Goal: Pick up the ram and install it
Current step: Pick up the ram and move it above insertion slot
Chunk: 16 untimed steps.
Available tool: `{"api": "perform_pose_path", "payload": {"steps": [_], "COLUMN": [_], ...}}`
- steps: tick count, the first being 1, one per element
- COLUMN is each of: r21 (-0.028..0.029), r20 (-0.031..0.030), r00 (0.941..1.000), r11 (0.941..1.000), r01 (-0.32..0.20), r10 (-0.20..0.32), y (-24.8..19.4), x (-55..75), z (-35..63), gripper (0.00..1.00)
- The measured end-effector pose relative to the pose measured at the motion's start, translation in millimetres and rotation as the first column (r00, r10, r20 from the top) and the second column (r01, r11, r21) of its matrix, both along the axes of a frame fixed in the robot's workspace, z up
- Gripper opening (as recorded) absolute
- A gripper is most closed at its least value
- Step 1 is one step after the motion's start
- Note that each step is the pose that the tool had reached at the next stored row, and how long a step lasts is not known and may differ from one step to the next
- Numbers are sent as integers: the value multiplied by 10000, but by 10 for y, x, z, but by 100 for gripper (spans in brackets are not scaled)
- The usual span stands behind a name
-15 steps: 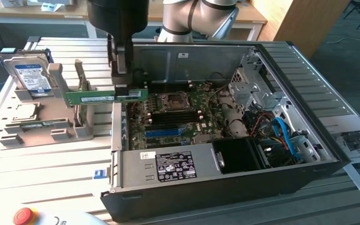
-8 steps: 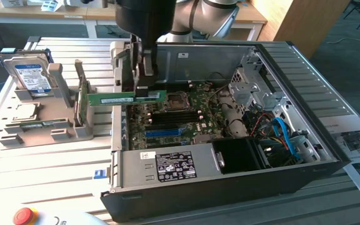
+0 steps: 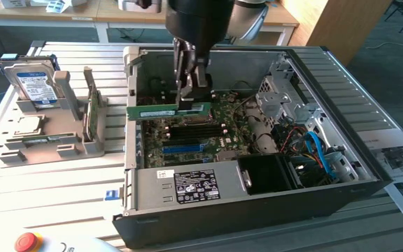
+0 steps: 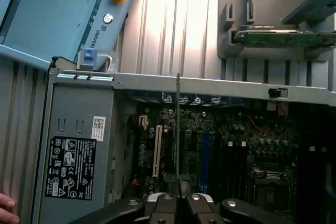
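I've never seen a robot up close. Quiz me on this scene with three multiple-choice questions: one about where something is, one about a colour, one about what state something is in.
1. Where is the ram?
A. on the floor
B. above the motherboard of the open computer case
C. in a drawer

2. What colour is the round push button?
A. blue
B. yellow
C. red

3. How is the hand?
A. shut on the ram
B. open and empty
C. shut on a screwdriver

Answers:
1 B, the green stick hangs over the board, above the case walls.
2 C, it shows bright red at the exterior view's near edge.
3 A, it clamps the stick.
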State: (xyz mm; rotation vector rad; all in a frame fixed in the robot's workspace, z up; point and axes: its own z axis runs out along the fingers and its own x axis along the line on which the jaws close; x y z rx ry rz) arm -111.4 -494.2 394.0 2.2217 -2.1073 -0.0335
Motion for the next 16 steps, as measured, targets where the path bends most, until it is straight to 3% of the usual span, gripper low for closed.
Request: {"api": "perform_pose_path", "payload": {"steps": [16], "r21": [-1], "r20": [-49], "r00": [10000], "r11": [10000], "r01": [-64], "r10": [64], "y": [-70], "x": [715], "z": [0], "gripper": [12]}}
